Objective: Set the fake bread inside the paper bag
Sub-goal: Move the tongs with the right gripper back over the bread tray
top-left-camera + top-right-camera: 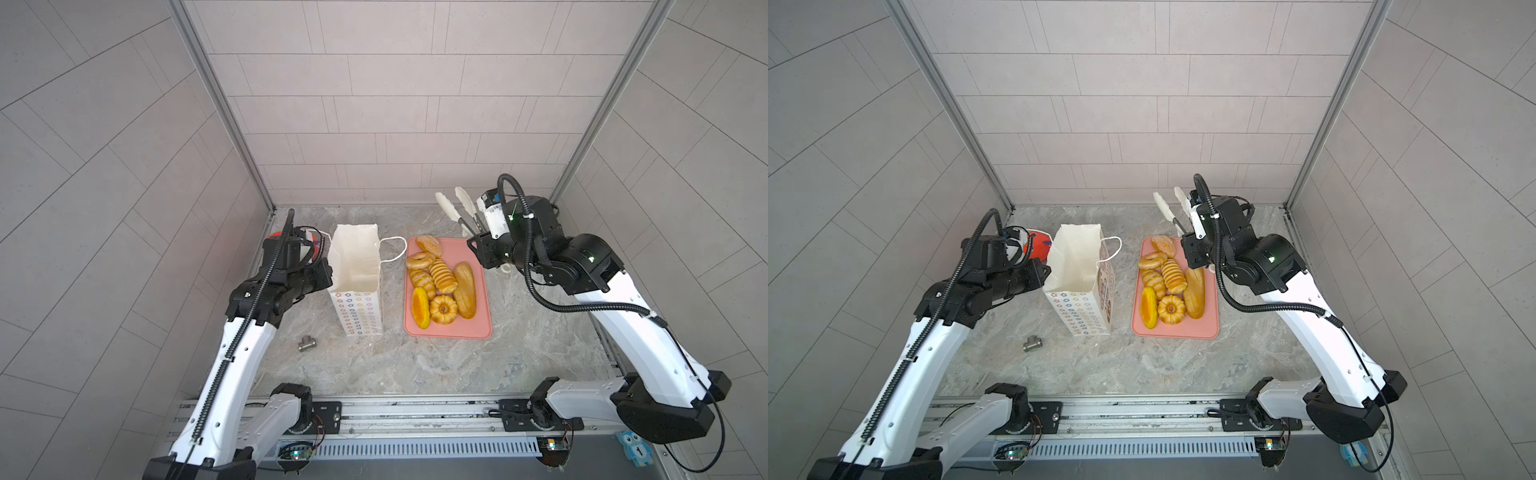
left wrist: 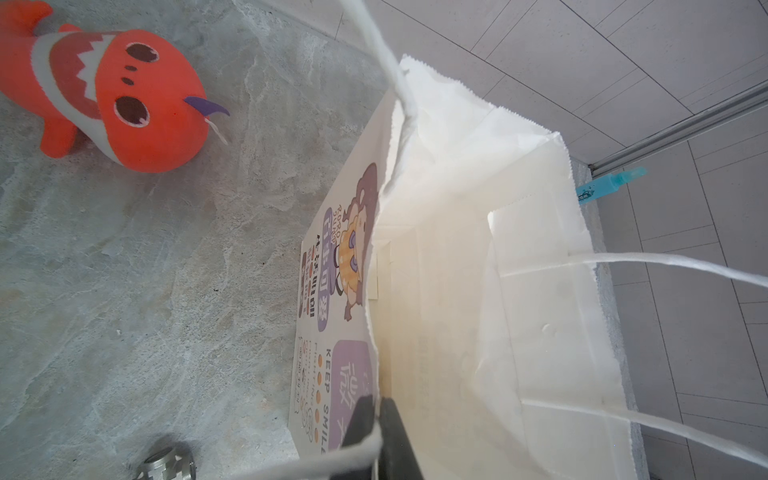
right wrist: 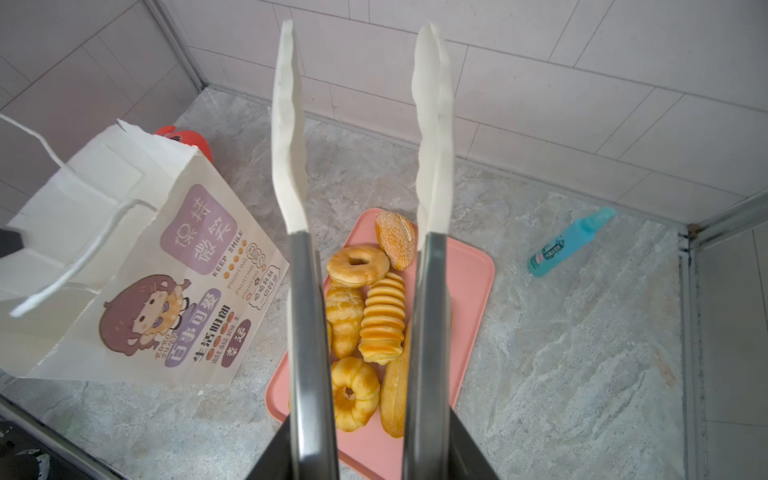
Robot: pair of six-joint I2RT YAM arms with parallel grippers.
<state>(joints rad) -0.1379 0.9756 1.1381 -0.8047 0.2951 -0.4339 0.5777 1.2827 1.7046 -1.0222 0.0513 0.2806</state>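
Looking down in both top views, I see the paper bag (image 1: 357, 270) standing upright and open-mouthed on the marble table (image 1: 374, 365). My left gripper (image 2: 380, 432) is pinched tight on its rim from the 9 o'clock side. The fake bread (image 1: 440, 282) lies heaped on the pink tray (image 1: 478, 330) at the bag's 3 o'clock, clear of it. My right gripper (image 3: 372, 457) clasps the metal tongs (image 3: 432, 291) by their handles, white tips spread apart, above the tray's 1 o'clock corner. A red plush fish (image 2: 112, 95) lies at the bag's 10 o'clock.
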